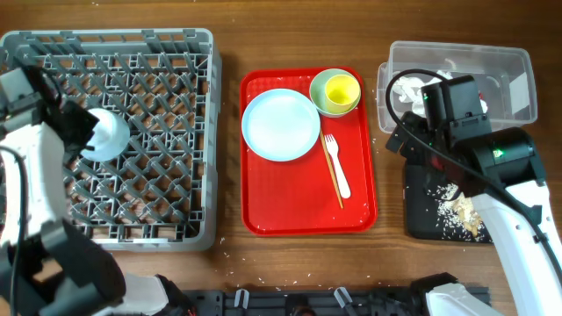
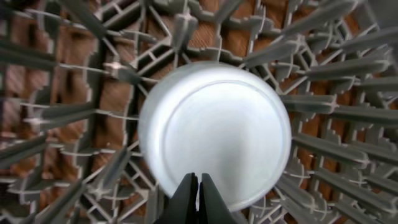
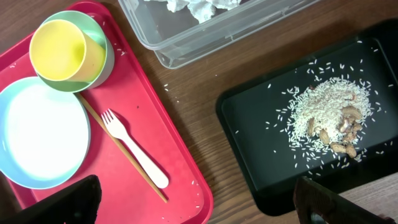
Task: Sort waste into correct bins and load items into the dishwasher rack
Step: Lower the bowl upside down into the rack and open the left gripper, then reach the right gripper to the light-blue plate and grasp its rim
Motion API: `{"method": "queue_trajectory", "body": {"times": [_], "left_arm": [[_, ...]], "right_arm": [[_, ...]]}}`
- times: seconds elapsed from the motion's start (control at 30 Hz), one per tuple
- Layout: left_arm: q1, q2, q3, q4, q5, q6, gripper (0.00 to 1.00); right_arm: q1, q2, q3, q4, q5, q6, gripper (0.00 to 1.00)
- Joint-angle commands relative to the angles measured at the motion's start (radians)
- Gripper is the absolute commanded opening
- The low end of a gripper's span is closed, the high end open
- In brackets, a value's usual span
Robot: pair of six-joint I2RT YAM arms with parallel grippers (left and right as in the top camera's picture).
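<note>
White bowl (image 2: 214,134) is sitting upside down among the pegs of the rack (image 1: 176,202), near its middle. Left gripper (image 2: 199,196), jaws together and empty, is hovering over the bowl's edge; any brush there risks tipping it. Right gripper (image 3: 199,208), jaws wide apart, is hanging between red tray (image 3: 180,162) and black tray (image 3: 249,124).

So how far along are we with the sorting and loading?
Done: tissue sits in the clear tub, rice is piled on the black tray, and the small white bowl lies upside down in the rack. In hand: the left gripper is shut at that bowl's rim; the right gripper is open and empty. Left: plate, green bowl with the yellow cup inside, fork and chopsticks are on the red tray.
</note>
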Motion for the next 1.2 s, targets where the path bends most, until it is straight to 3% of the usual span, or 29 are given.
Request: {"method": "queue_trajectory", "body": {"times": [0.0,0.03,0.07,0.1,0.13,0.27,0.37,0.47,0.6,0.73,0.8,0.87,0.9,0.97,1.0,1.1,1.17], "left_arm": [[0.01,-0.193,-0.005,-0.016,0.134,-0.027,0.04],[0.01,-0.239,-0.005,-0.023,0.223,-0.027,0.04],[0.01,-0.281,-0.005,-0.032,0.308,-0.027,0.15],[0.009,-0.318,-0.005,-0.048,0.375,-0.027,0.4],[0.005,-0.365,-0.005,-0.093,0.433,-0.027,1.0],[-0.006,-0.407,-0.005,-0.24,0.43,-0.023,1.0],[0.016,-0.407,-0.005,-0.288,0.335,-0.065,1.0],[0.153,-0.407,-0.005,-0.293,0.33,-0.152,1.0],[0.276,-0.407,-0.005,-0.344,0.33,-0.151,1.0],[0.313,-0.406,-0.005,-0.344,0.33,-0.151,1.0],[0.313,-0.406,-0.005,-0.344,0.33,-0.151,1.0],[0.313,-0.406,-0.005,-0.344,0.33,-0.151,1.0],[0.313,-0.406,-0.005,-0.344,0.33,-0.151,1.0],[0.313,-0.406,-0.005,-0.344,0.33,-0.151,1.0],[0.313,-0.406,-0.005,-0.344,0.33,-0.151,1.0],[0.313,-0.406,-0.005,-0.344,0.33,-0.151,1.0],[0.313,-0.406,-0.005,-0.344,0.33,-0.151,1.0]], "right_arm": [[-0.003,0.006,0.008,0.002,0.024,0.0,1.0],[-0.003,0.006,0.008,0.002,0.024,0.0,1.0],[-0.003,0.006,0.008,0.002,0.024,0.0,1.0],[-0.003,0.006,0.007,0.002,0.024,0.0,1.0],[-0.003,0.006,0.008,0.002,0.024,0.0,1.0],[-0.003,0.006,0.008,0.002,0.024,0.0,1.0],[-0.003,0.006,0.008,0.002,0.024,0.0,1.0],[-0.003,0.006,0.008,0.002,0.024,0.0,1.0],[-0.003,0.006,0.008,0.002,0.024,0.0,1.0],[-0.003,0.006,0.008,0.123,0.019,0.037,1.0],[-0.003,0.006,0.008,0.188,-0.091,0.036,1.0],[0.0,0.011,0.007,0.276,-0.38,0.02,1.0],[0.016,0.024,0.006,0.366,-0.562,-0.081,1.0],[0.072,0.062,0.006,0.476,-0.713,-0.207,1.0],[0.118,0.093,0.006,0.51,-0.701,-0.227,1.0],[0.32,0.284,0.006,0.539,-0.374,-0.235,1.0],[0.388,0.437,0.006,0.573,-0.319,-0.208,0.87]]}}
